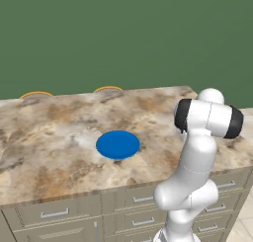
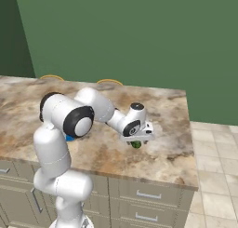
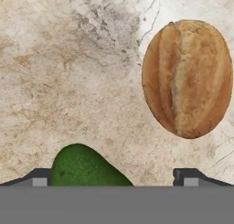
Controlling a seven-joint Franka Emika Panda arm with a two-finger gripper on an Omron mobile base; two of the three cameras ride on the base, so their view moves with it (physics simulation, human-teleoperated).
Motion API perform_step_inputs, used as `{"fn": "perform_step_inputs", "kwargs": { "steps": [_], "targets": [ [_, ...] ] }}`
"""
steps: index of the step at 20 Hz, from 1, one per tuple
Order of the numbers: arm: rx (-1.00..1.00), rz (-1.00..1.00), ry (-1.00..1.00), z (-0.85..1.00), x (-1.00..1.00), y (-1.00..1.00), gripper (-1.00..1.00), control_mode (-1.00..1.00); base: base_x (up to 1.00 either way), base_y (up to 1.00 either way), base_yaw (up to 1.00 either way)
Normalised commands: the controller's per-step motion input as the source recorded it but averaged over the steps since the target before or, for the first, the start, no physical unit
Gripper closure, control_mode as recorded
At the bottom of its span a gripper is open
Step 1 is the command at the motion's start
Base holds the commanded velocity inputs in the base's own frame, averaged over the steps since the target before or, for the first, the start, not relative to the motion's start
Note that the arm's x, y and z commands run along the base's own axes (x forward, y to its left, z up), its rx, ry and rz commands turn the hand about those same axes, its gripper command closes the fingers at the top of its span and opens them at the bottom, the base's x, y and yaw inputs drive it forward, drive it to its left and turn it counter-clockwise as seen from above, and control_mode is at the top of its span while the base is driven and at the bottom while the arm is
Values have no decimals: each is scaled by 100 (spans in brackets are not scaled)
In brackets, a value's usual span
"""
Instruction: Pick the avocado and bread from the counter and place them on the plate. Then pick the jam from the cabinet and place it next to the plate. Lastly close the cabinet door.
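Flat, even rendered lighting, bright throughout, no visible light source. Almost no cast shadows on the beige-and-brown marbled stone counter (image 1: 59, 132); the flat bright blue disc plate (image 1: 117, 144) has just a thin darker rim underneath. Soft shading and mild highlights on the white arm shells. No glare, no motion blur, no edge distortion. Hand view sharp: crust of the tan-brown bread loaf (image 3: 187, 79) and dark green avocado (image 3: 84, 169) crisp.

Avocado (image 3: 82, 166) and bread (image 3: 187, 79) apart on counter (image 3: 68, 81), plate (image 1: 117, 144) leftward.
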Motion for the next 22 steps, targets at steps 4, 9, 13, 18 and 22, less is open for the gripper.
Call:
{"fn": "perform_step_inputs", "kwargs": {
  "steps": [4, 9, 13, 18, 22],
  "targets": [
    [-3, 0, -1, -6, -11, 1, 100, -100, 0, 0, 0],
    [11, -3, -8, 16, -52, 0, 100, -100, 0, 0, 0],
    [10, -2, -18, 72, -62, 1, 100, -100, 0, 0, 0],
    [1, -7, -16, 99, -52, 44, 100, -100, 0, 0, 0],
    [-1, -9, -6, 100, -36, 92, 100, -100, 0, 0, 0]
  ]
}}
